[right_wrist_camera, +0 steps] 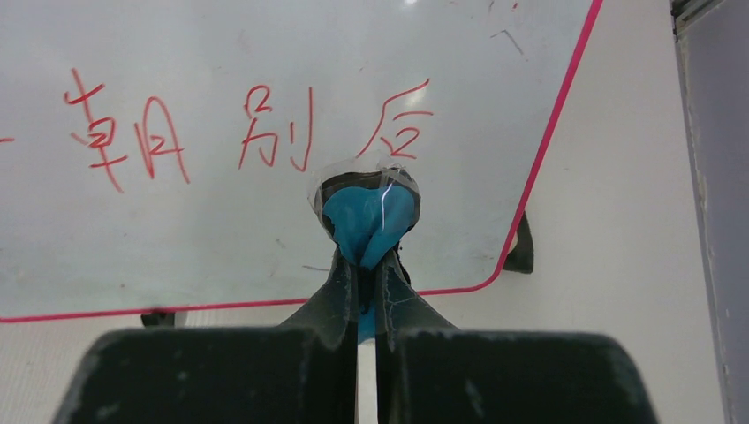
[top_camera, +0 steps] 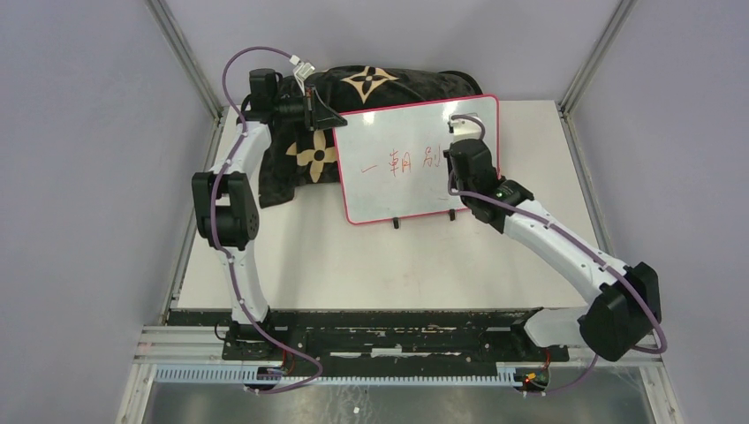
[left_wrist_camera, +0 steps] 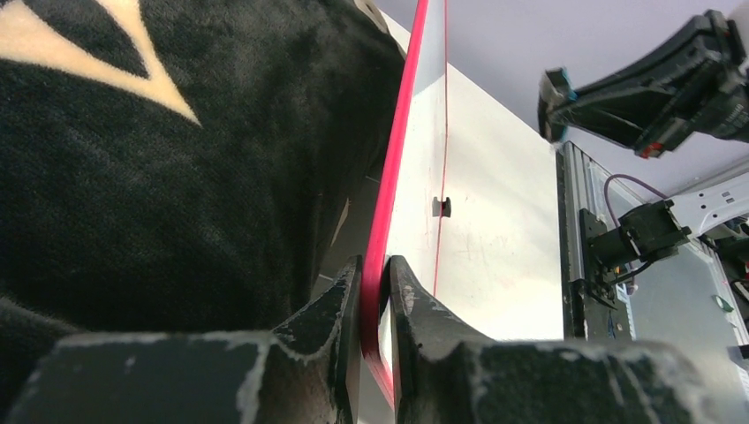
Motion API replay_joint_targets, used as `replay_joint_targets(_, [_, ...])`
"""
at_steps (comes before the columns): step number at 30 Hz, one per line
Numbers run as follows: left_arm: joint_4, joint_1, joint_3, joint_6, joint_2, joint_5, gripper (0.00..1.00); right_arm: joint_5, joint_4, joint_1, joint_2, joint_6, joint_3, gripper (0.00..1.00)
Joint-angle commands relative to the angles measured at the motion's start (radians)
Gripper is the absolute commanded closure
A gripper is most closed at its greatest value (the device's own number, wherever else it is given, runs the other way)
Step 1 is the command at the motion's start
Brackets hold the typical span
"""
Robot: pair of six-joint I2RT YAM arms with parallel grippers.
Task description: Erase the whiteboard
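The whiteboard [top_camera: 397, 168] stands tilted on small black feet, leaning back on a black cushion, with red handwritten characters [right_wrist_camera: 256, 132] across its middle. My left gripper [top_camera: 329, 119] is shut on the board's pink-red frame [left_wrist_camera: 389, 194] at its upper left corner. My right gripper [right_wrist_camera: 366, 265] is shut on a blue cloth wad [right_wrist_camera: 369, 221], held in front of the board face with a clear gap. In the top view the right gripper [top_camera: 461, 159] sits over the board's right part and hides the last character.
The black cushion with tan flowers [top_camera: 371, 84] lies behind and left of the board. A black foot [right_wrist_camera: 523, 247] shows at the board's lower right corner. The white table [top_camera: 353, 265] runs to metal frame posts [top_camera: 190, 62] at both sides.
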Motion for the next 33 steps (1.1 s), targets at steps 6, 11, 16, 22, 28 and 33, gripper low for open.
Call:
replay_joint_targets(6, [-0.159, -0.005, 0.087, 0.135, 0.058, 0.025, 0.97, -0.139, 0.246, -0.207, 0.111, -0.056, 0.052, 0.99])
replay_joint_targets(11, [-0.196, -0.006, 0.111, 0.165, 0.074, 0.021, 0.97, -0.185, 0.312, -0.274, 0.169, -0.091, 0.078, 1.0])
replay_joint_targets(16, [-0.224, -0.006, 0.129, 0.185, 0.084, 0.018, 0.97, -0.198, 0.347, -0.278, 0.196, -0.106, 0.085, 1.0])
replay_joint_targets(22, [-0.251, -0.006, 0.148, 0.194, 0.087, 0.008, 0.97, -0.2, 0.366, -0.278, 0.246, -0.122, 0.112, 0.99])
replay_joint_targets(28, [-0.301, -0.005, 0.167, 0.229, 0.089, -0.001, 0.97, -0.218, 0.37, -0.278, 0.298, -0.121, 0.147, 0.99])
replay_joint_targets(33, [-0.316, -0.006, 0.167, 0.237, 0.082, -0.008, 0.97, -0.285, 0.361, -0.276, 0.346, -0.096, 0.183, 0.99])
